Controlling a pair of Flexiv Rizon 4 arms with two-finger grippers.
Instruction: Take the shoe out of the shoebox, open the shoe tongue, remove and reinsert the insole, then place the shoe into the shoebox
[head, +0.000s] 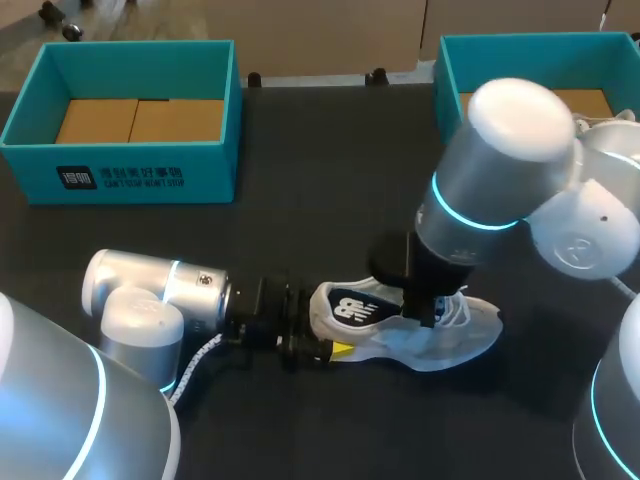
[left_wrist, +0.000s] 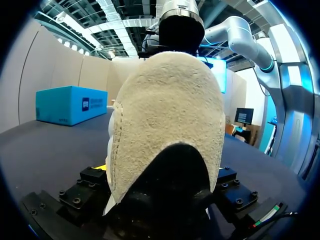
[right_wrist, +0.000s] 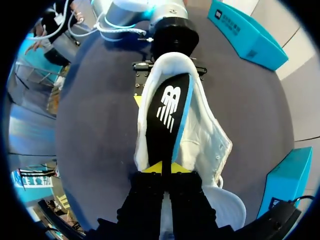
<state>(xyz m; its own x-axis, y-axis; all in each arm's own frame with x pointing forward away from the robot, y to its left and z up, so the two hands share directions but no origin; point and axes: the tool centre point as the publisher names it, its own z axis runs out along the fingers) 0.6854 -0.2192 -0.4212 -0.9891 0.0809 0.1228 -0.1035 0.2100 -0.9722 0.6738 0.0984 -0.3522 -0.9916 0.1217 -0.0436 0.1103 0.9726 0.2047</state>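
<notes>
Pinching the insole (right_wrist: 167, 112) between nearly closed yellow tips, right gripper (right_wrist: 162, 169) hovers over the shoe (head: 470, 325); left gripper (head: 318, 327) clamps its heel.

worktop (head: 330, 180): dark, matte, under left jaws, under right jaws | box (head: 210, 175): teal, open-topped, well apart from left jaws, off to their side | cardboard (head: 140, 120): two brown flat pieces, side by side inside box
</notes>
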